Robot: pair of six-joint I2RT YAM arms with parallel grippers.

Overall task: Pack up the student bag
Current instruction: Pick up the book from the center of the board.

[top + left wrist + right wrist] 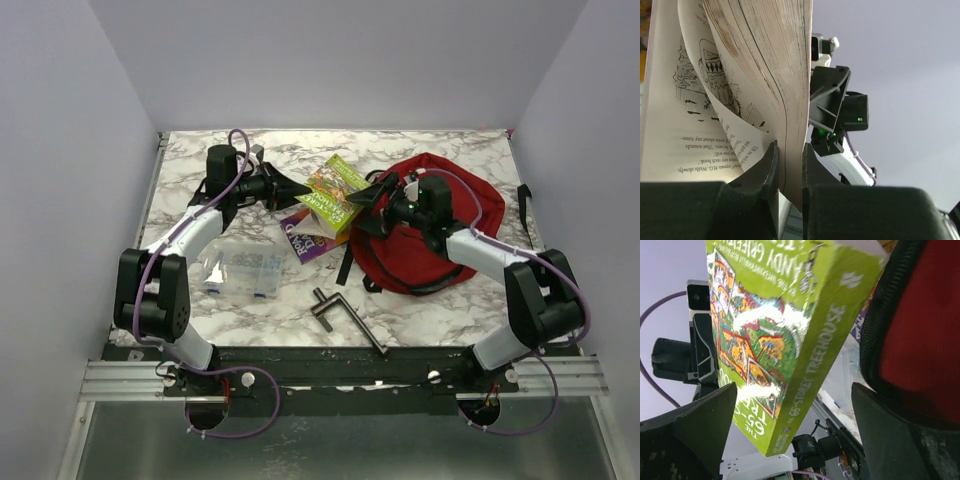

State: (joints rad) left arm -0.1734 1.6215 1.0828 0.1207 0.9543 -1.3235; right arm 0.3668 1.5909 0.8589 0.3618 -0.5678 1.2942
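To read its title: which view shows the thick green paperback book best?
Right wrist view: the thick green paperback book fills much of it, cover and spine lettering legible. Left wrist view shows only its pages, pinched in the left tool. Top view shows it small.

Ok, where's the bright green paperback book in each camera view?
Top external: bright green paperback book at centre.
Left wrist: its page edges fill the upper left, pinched in the left gripper.
Right wrist: cover and spine, upper centre.
Shared landmark: dark-red fabric backpack, right of the book in top and right wrist views.
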